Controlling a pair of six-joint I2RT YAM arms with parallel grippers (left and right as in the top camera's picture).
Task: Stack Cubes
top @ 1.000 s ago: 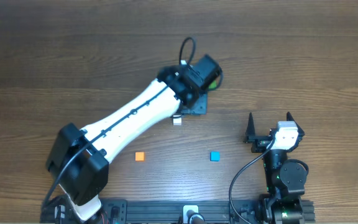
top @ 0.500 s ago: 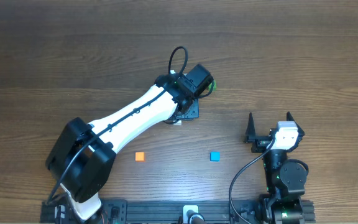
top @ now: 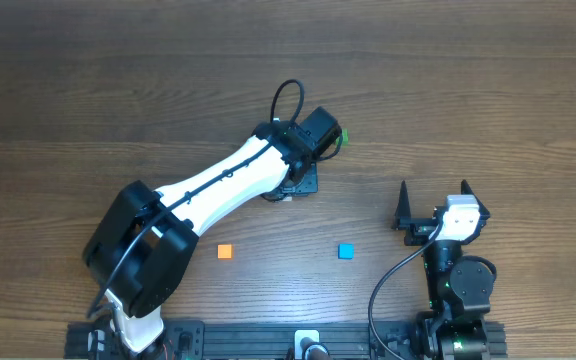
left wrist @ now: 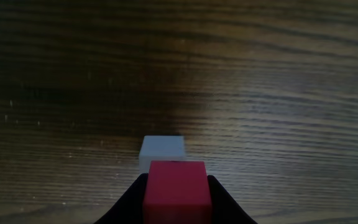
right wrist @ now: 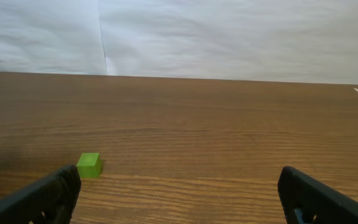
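Since the earlier frame the left claw [left wrist: 177,210] is drawn slightly nearer its base, the red cube [left wrist: 177,182] is pinched in it just short of the white cube [left wrist: 162,148] on the tabletop [left wrist: 291,93], nothing is stacked yet, and the right claw [top: 433,205] is held spread.

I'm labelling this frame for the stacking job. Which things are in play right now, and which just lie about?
In play: left gripper, shut on the red cube; white cube close by it.
Lying about: orange cube, blue cube, green cube, apart on the table; right gripper, open.
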